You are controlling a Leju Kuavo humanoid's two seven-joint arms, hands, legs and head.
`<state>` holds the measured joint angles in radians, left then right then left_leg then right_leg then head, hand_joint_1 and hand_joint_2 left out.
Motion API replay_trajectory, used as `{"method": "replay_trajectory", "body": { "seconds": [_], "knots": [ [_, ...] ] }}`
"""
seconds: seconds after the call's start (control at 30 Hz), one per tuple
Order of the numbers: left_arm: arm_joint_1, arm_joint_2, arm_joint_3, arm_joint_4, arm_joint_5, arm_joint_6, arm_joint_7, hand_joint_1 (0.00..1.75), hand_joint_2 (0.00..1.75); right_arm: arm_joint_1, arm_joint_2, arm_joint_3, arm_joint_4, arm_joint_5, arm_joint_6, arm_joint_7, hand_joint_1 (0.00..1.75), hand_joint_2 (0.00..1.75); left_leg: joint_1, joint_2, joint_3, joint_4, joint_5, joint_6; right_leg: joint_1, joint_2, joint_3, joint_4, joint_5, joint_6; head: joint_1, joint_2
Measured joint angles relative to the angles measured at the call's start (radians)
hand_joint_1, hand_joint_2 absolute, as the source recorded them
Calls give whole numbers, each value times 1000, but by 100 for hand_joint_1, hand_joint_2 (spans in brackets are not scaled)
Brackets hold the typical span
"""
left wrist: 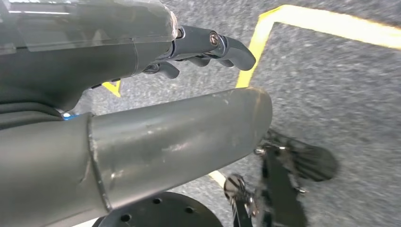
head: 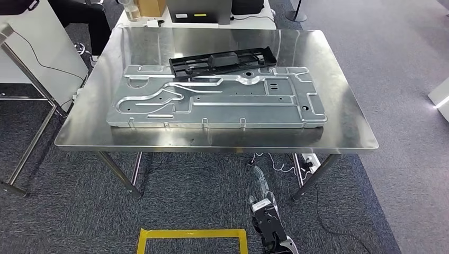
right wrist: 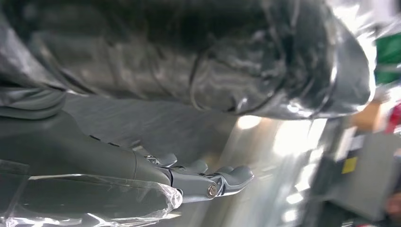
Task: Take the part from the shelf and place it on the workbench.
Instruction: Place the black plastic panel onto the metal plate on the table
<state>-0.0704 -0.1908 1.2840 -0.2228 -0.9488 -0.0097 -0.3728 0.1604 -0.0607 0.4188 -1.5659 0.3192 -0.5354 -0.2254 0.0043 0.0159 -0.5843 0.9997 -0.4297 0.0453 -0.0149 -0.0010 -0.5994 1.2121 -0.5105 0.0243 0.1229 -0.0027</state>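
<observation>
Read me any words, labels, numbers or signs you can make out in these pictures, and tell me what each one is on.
None can be read.
White and yellow labels on the dark box behind the steel workbench: too small.
Yellow tag on the grey blurred unit, right wrist view: blurred.
Yellow tape rectangle on the carpet: a floor marking, no text.

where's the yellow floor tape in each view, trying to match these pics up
Head view: the yellow floor tape marks a rectangle at the bottom edge, on the floor in front of the steel table.
Left wrist view: a corner of the tape runs along the top right, past the left hand.
Right wrist view: too blurred to make the tape out.
Shared landmark: the grey carpet under the tape.
</observation>
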Motion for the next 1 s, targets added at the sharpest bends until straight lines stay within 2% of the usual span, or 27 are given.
{"method": "replay_trajectory", "body": {
  "seconds": [0.07, 0.1, 0.13, 0.2, 0.23, 0.27, 0.33, 0.37, 0.4, 0.43, 0.47, 0.5, 0.53, 0.57, 0.6, 0.63, 0.67, 0.7, 0.73, 0.77, 0.83, 0.87, 0.9, 0.93, 0.97, 1.0],
  "knots": [
    [-1, -1, 1, 0, 0, 1, 3, 0, 0, 2, 2, -10, 23, 0, -10, 3, 0, 0, -2, -1, -24, 16, 13, -10, 5, 0, 103, -144, -12, -10, 0, 0],
    [-2, -1, 1, 0, 1, 1, 3, 0, 0, 2, 4, -13, 30, -4, -10, 4, 0, 0, -2, -1, -30, 21, 19, -16, 9, 0, 131, -192, -28, -15, 0, 0],
    [-2, -1, 2, 0, 1, 1, 4, 0, 0, 3, 5, -16, 37, -16, -5, 6, 0, 0, -2, -1, -33, 21, 27, -23, 13, 0, 139, -213, -36, -20, 0, 0],
    [-1, -1, 3, 0, 3, 1, 4, 0, 0, 9, 9, -24, 51, -86, 33, 5, 0, 0, 1, -3, -41, 22, 32, -37, 11, -3, 125, -218, -19, -34, 0, 0],
    [-1, 0, 4, 0, 3, 1, 5, 0, 0, 12, 12, -31, 58, -141, 59, 1, 0, 0, 2, -5, -49, 35, 12, -43, 9, -7, 115, -221, -7, -43, -1, 0],
    [0, 1, 4, 0, 3, 1, 5, 0, 0, 18, 15, -40, 67, -190, 80, -5, 0, 0, 3, -6, -61, 65, -27, -48, 6, -11, 101, -223, 7, -50, -1, 0],
    [-1, 1, 5, 1, 4, 1, 8, 0, 0, 31, 21, -63, 91, -240, 94, -11, 0, 0, 7, -8, -86, 171, -131, -56, 8, -21, 70, -223, 30, -58, -2, 0],
    [-1, 1, 5, 1, 4, 2, 9, 0, 0, 39, 23, -79, 108, -242, 93, -10, 0, 0, 8, -8, -95, 230, -162, -59, 9, -27, 53, -221, 42, -59, -2, 0],
    [-1, 2, 5, 1, 5, 3, 10, 0, 0, 47, 25, -97, 126, -240, 92, -7, 0, 0, 9, -8, -94, 274, -166, -62, 10, -35, 35, -217, 52, -58, -2, 0],
    [-1, 2, 5, 1, 6, 4, 11, 0, 0, 55, 26, -116, 144, -238, 93, -6, 0, 0, 9, -7, -81, 291, -147, -64, 11, -44, 17, -213, 61, -57, -2, 0],
    [-1, 2, 5, 1, 6, 6, 12, 0, 0, 61, 28, -135, 160, -237, 96, -6, 0, 0, 9, -5, -51, 275, -115, -64, 11, -53, 0, -206, 69, -55, -2, 0],
    [-2, 3, 5, 1, 6, 6, 12, 0, 0, 65, 30, -152, 174, -241, 101, -6, 0, 0, 9, 1, -5, 228, -88, -62, 11, -61, -16, -199, 75, -52, -2, 0],
    [-3, 3, 5, 1, 5, 7, 13, 0, 0, 67, 33, -168, 186, -252, 110, -3, 0, 0, 7, 15, 53, 155, -87, -59, 12, -67, -28, -190, 80, -48, -2, 0],
    [-6, 4, 5, 1, 4, 7, 14, 0, 0, 69, 38, -186, 201, -269, 125, 1, 0, 0, 4, 28, 103, 83, -100, -52, 13, -74, -36, -182, 85, -42, -2, 0],
    [-8, 5, 5, 1, 2, 8, 14, 0, 0, 68, 44, -205, 222, -289, 143, 5, 0, 0, 0, 38, 137, 26, -120, -43, 14, -82, -40, -177, 90, -36, -2, 0],
    [-9, 6, 4, 1, 1, 8, 15, 0, 0, 66, 51, -228, 252, -305, 159, 7, 0, 0, -4, 41, 153, -8, -137, -33, 13, -90, -40, -175, 95, -30, -2, 0],
    [-9, 7, 4, 1, 0, 8, 16, 0, 0, 61, 58, -253, 291, -312, 171, 5, 0, 0, -6, 35, 151, -19, -136, -21, 11, -100, -38, -178, 102, -22, -2, 0],
    [-8, 7, 4, 1, -1, 8, 18, 0, 0, 53, 64, -280, 344, -310, 178, -2, 0, 0, -5, 29, 147, -23, -127, -11, 7, -97, -36, -178, 105, -13, -3, 0],
    [-8, 7, 4, 2, -2, 8, 21, 0, 0, 43, 69, -309, 403, -301, 181, -14, 0, 0, -4, 22, 142, -27, -116, -3, 5, -82, -39, -171, 96, -6, -3, 0],
    [-8, 7, 4, 2, -2, 8, 23, 0, 0, 34, 73, -337, 466, -291, 182, -29, 0, 0, -2, 15, 135, -30, -103, 5, 3, -60, -48, -146, 69, 1, -3, 0],
    [-8, 8, 4, 3, -3, 9, 25, 0, 0, 17, 77, -388, 591, -263, 175, -49, 0, 0, -1, 0, 113, -31, -83, 13, 1, -16, -86, -35, -18, 8, -2, 0],
    [-8, 8, 4, 3, -4, 9, 26, 0, 0, 7, 77, -407, 653, -250, 170, -51, 0, 0, -2, -9, 102, -30, -75, 15, 0, -7, -106, 29, -55, 10, -2, 0],
    [-7, 8, 4, 3, -6, 10, 27, 0, 0, -6, 77, -424, 719, -239, 167, -50, 0, 0, -3, -19, 92, -28, -68, 14, 1, -4, -114, 71, -75, 10, -2, 0],
    [-6, 9, 4, 4, -8, 12, 28, 0, 0, -21, 77, -441, 791, -232, 170, -50, 0, 0, -3, -29, 84, -25, -63, 13, 1, -3, -106, 79, -75, 10, -2, 0],
    [-6, 9, 4, 4, -9, 13, 30, 0, 0, -36, 78, -458, 861, -231, 176, -52, 0, 0, -3, -39, 78, -21, -59, 11, 0, 0, -76, 45, -56, 8, -2, 0],
    [-6, 9, 3, 5, -11, 14, 31, 0, 0, -49, 80, -476, 926, -233, 184, -55, 0, 0, -3, -50, 72, -16, -56, 10, 0, 9, -31, -20, -28, 5, -2, 0]
  ]
}}
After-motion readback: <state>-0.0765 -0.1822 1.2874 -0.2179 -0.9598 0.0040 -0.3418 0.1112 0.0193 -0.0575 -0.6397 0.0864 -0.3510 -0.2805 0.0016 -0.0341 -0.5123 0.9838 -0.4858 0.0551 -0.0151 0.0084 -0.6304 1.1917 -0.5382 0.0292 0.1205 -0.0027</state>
